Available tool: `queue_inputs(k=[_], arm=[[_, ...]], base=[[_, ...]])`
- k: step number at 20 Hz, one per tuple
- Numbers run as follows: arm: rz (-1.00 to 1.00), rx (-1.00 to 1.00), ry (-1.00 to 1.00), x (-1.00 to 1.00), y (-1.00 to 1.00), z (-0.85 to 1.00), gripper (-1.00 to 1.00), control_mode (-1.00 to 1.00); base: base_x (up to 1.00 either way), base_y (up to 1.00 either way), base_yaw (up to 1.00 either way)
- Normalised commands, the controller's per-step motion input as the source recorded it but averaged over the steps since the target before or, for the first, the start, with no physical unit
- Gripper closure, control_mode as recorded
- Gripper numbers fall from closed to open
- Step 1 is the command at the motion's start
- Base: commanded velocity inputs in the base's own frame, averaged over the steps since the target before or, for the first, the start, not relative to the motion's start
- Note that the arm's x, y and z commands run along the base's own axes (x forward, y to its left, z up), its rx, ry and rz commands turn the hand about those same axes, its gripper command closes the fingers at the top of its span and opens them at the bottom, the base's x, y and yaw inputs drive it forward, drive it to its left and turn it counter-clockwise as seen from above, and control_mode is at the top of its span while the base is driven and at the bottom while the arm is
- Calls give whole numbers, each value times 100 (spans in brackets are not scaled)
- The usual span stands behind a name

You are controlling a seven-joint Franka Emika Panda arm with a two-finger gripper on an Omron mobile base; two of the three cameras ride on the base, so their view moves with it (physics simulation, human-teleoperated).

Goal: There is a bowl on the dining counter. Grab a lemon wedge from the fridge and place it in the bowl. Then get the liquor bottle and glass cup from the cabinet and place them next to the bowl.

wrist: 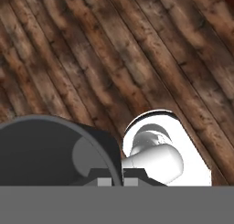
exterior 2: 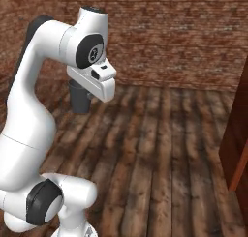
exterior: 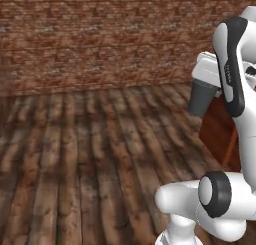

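Even, flat rendered light is falling everywhere, no glare. Textures on the brick wall (exterior: 100,34) and plank floor (exterior: 75,164) are looking soft and blurry

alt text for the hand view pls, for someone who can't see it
Looking down past the shut gripper, whose fingers pinch the rim of the dark grey glass cup; the cup's round open mouth takes up the lower left. Beneath it runs a wooden plank floor, its boards slanting diagonally across the picture.
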Motion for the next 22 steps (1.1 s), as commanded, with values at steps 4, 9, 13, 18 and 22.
queue_inputs(k=[4,9,13,18,22], arm=[[0,0,0,0,0,0,100,100],[0,0,0,0,0,0,100,100],[0,0,0,0,0,0,100,100],[0,0,0,0,0,0,100,100],[0,0,0,0,0,0,100,100]], base=[[100,7,-26],[100,14,-27],[100,26,-28],[100,25,-28],[100,29,-29]])
